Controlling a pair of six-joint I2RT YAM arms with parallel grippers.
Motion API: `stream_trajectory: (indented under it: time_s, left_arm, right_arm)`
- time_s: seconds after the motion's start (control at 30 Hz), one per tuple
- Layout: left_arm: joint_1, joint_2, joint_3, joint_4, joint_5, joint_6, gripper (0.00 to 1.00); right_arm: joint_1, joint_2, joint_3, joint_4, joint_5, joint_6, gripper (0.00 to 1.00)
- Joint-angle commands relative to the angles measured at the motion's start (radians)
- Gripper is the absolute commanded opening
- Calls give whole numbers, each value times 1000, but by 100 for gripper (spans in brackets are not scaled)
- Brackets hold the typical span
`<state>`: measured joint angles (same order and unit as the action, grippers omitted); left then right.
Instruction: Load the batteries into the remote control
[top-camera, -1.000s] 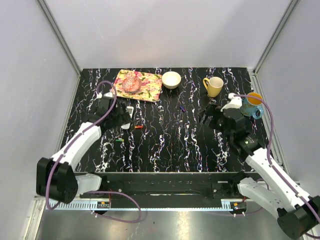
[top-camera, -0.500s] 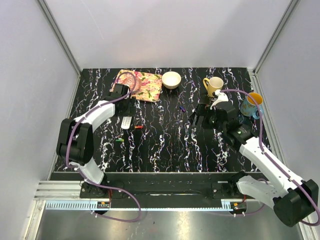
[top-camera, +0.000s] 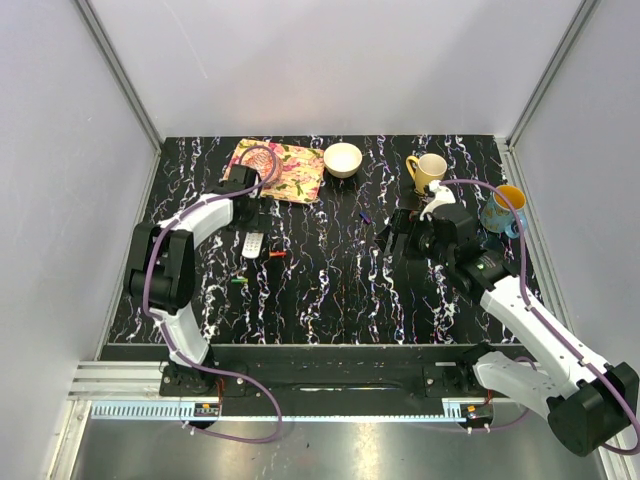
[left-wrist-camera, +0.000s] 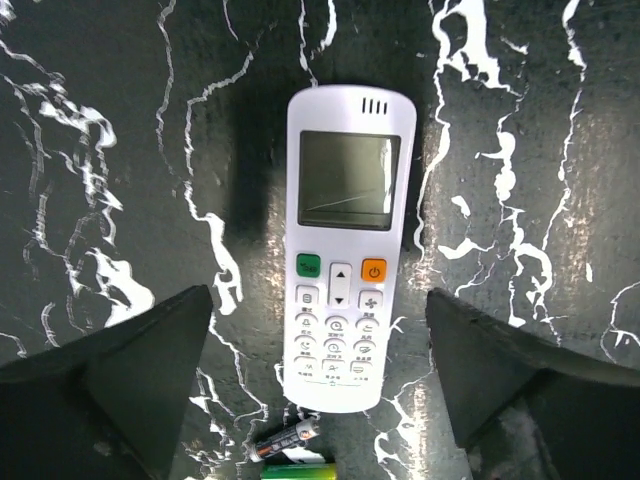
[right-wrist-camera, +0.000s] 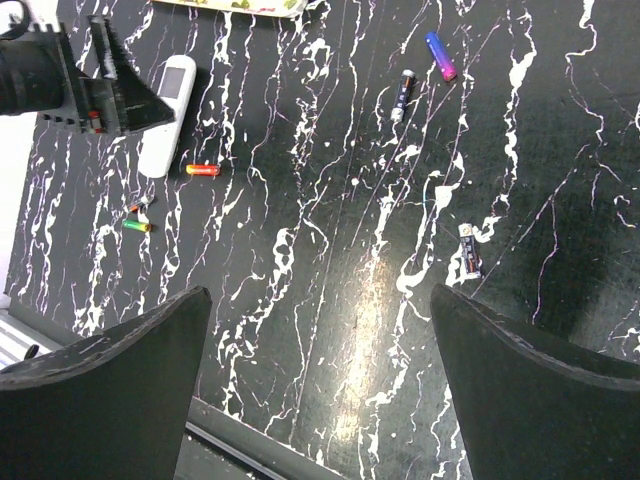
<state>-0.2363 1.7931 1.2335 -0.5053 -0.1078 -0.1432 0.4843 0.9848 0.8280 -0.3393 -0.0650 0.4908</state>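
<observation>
The remote control (left-wrist-camera: 345, 250) lies buttons-up on the black marbled table, so its battery slot is hidden. It also shows in the top view (top-camera: 253, 243) and the right wrist view (right-wrist-camera: 167, 115). My left gripper (left-wrist-camera: 318, 300) hovers open above it, one finger on each side (top-camera: 251, 210). A black battery (left-wrist-camera: 290, 438) and a green battery (left-wrist-camera: 295, 468) lie just past the remote's lower end. A reddish-orange battery (right-wrist-camera: 203, 170) lies beside the remote. A blue-purple battery (right-wrist-camera: 441, 55) and two black ones (right-wrist-camera: 402, 92) (right-wrist-camera: 469, 248) lie mid-table. My right gripper (right-wrist-camera: 320, 295) is open and empty (top-camera: 395, 235).
A floral mat holding a pink object (top-camera: 275, 168), a white bowl (top-camera: 343, 159) and a yellow mug (top-camera: 428, 172) stand along the back. A blue mug (top-camera: 503, 210) stands at the right beside my right arm. The table's near edge shows in the right wrist view (right-wrist-camera: 120, 380).
My left arm has swung its elbow in to the right and moved its gripper back over the remote. My right gripper has moved left towards the table's middle. The remote and batteries have not moved.
</observation>
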Motion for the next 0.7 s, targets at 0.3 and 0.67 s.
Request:
stream_trajectory:
  time_s: [0.3, 0.67]
  left_arm:
    - [2, 72, 20, 22, 6, 22, 85]
    - [2, 106, 4, 21, 13, 27, 59]
  right_arm:
    - [5, 0, 8, 19, -27, 0, 100]
    - [5, 2, 0, 28, -21, -4, 100]
